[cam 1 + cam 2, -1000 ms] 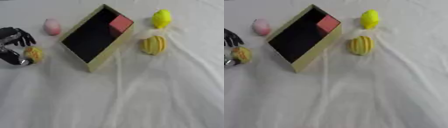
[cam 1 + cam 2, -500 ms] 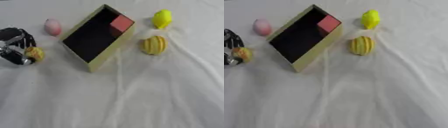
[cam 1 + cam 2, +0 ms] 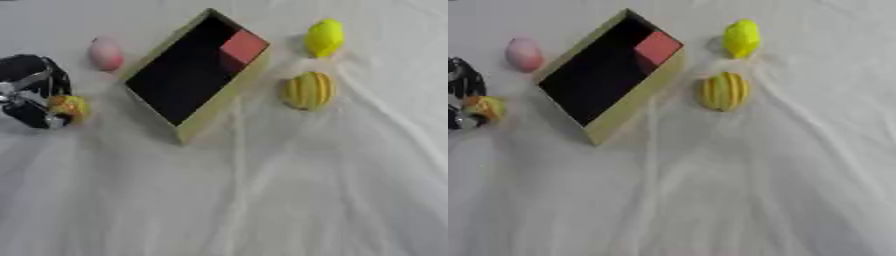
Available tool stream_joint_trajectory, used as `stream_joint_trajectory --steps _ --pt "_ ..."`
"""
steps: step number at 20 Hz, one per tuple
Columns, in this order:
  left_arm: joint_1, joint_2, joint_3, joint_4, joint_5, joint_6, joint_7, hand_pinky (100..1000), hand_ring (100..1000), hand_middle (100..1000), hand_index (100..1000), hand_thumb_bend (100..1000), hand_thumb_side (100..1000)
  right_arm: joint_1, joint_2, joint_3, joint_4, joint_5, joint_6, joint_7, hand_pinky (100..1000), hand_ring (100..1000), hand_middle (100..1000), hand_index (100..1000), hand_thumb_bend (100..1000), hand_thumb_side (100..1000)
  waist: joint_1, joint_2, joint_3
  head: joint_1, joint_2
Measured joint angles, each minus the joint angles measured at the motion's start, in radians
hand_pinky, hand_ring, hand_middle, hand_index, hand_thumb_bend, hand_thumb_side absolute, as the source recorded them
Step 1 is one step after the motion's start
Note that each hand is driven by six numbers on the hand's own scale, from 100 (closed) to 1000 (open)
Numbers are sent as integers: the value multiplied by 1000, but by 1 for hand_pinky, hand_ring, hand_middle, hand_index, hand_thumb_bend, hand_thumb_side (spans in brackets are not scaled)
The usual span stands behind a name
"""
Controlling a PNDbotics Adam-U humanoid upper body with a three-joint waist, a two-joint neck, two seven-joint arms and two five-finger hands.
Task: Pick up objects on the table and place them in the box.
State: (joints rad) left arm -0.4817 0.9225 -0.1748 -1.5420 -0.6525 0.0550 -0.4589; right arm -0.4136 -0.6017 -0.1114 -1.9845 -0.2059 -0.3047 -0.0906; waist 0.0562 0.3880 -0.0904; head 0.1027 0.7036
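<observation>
**A:** Where's the left hand (image 3: 31, 92)?

**B:** At the left edge of the table (image 3: 262, 200), fingers curled round a small orange ball (image 3: 70, 106). The ball sits at the fingertips, low to the cloth or on it; I can't tell which. The right hand isn't in view.

**A:** And the box (image 3: 194, 75)?

**B:** Just beside the hand toward the middle, lying askew, open side up, dark inside, with a red block (image 3: 242, 46) already in its far corner.

**A:** So the step is lift and carry over?

**B:** I'd judge so. Make sure the ball is seated between thumb and fingers before raising it, since a round thing held at the tips could roll out. Lift high enough to clear the box's near wall, then let go over the dark bare part, not on the block.

**A:** Anything in the way?

**B:** A pink egg (image 3: 106, 52) lies near the far left corner, just beyond the hand; keep the wrist from sweeping it. The striped ball (image 3: 306, 90) and the lemon (image 3: 324, 37) lie past the box toward the right, well clear.
</observation>
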Motion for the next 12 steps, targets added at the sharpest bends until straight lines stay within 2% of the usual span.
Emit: stream_joint_trajectory --steps 6,9,12 --pt "-25 2 38 -142 10 26 -2 541 489 447 579 334 100 4 -1 -6 0 0 -2 -2 888 822 665 858 100 690 0 0 4 -12 0" --pt "-59 2 57 -240 28 32 0 537 484 442 569 287 100 9 -1 -6 0 0 -3 -4 888 822 665 858 100 690 1 -1 6 -17 1" --pt "-114 2 61 -327 69 31 0 537 480 454 564 281 100 9 -2 -6 0 0 -4 -4 889 822 666 858 100 690 3 -6 8 -18 8"
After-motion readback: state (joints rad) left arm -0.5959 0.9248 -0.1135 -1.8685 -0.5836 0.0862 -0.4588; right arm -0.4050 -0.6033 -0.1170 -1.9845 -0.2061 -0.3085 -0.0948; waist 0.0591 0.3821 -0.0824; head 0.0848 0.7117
